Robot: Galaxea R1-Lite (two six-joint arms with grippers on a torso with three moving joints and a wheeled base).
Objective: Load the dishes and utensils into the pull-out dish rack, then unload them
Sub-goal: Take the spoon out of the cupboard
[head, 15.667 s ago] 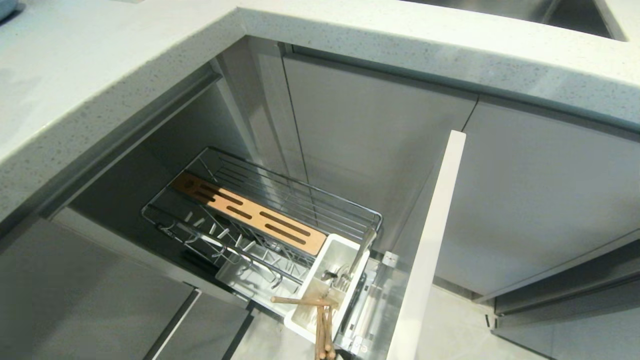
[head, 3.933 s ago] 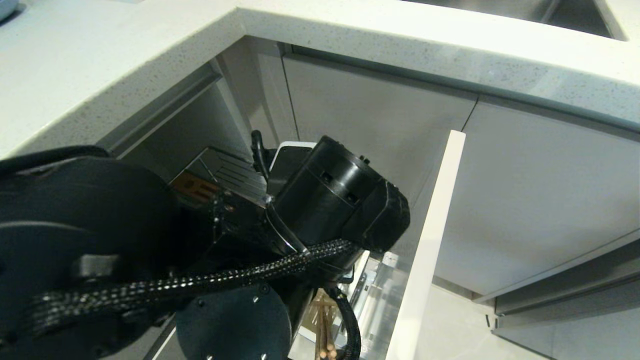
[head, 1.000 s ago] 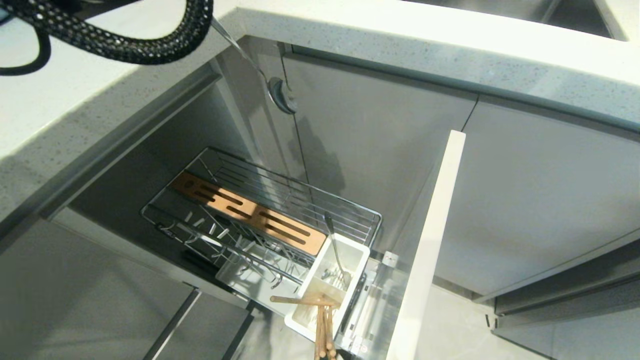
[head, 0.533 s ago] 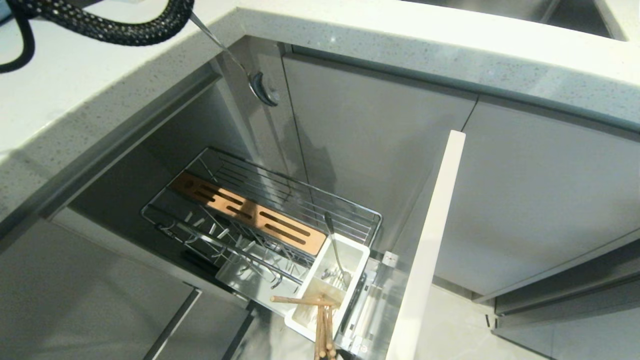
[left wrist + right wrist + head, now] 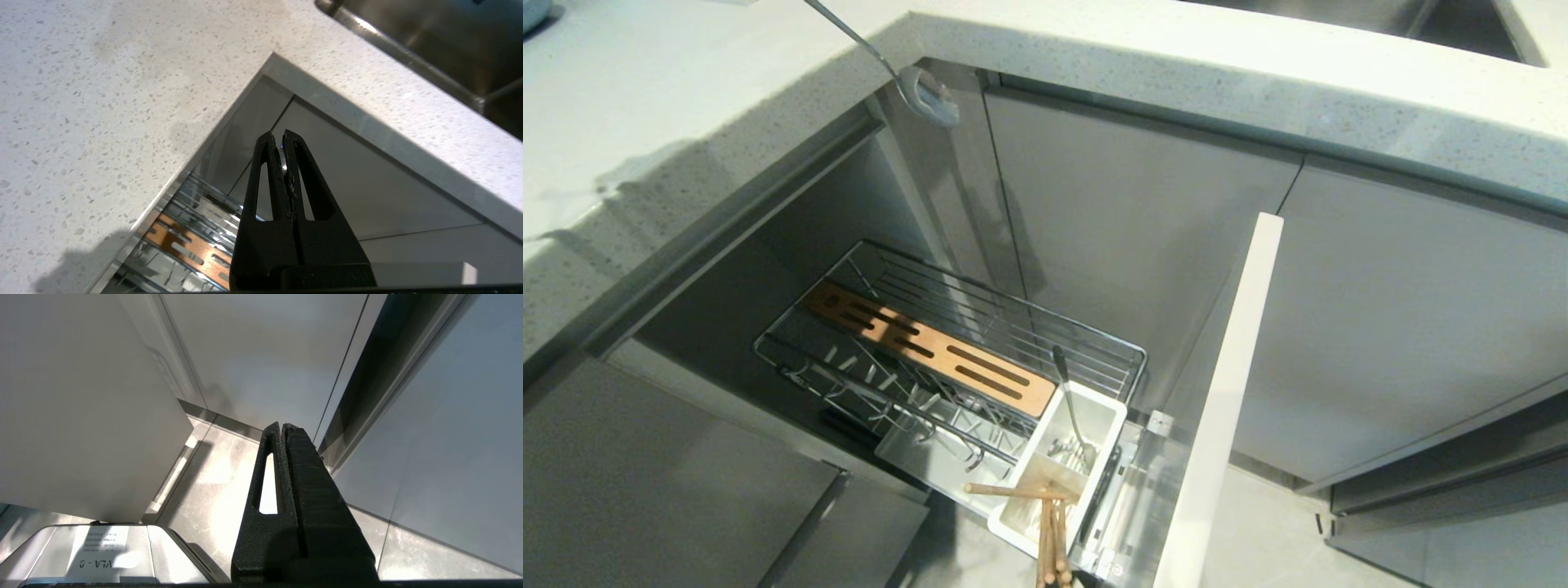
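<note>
The shiny metal spoon (image 5: 923, 88) hangs above the counter's inner corner, its handle running up out of the head view. My left gripper (image 5: 282, 134) is shut on the spoon handle; a sliver of metal (image 5: 281, 158) shows between the fingertips. Below, the pull-out dish rack (image 5: 1013, 327) stands drawn out. The wooden chopsticks (image 5: 1049, 535) lean in its white cutlery tub (image 5: 1107, 425), beside another thin metal utensil (image 5: 1068, 400). The dishes are out of view. My right gripper (image 5: 282, 426) is shut and empty, parked well above the floor.
The speckled countertop (image 5: 686, 98) wraps round the corner above the rack. The rack's pale cabinet front (image 5: 1225, 392) juts out on the right. A steel sink (image 5: 429, 36) lies beyond the counter edge. Grey cabinet doors (image 5: 1405, 327) close off the right side.
The spoon has risen and moved left, toward the countertop. The left arm's black cable has left the head view. The rack and its contents have not moved.
</note>
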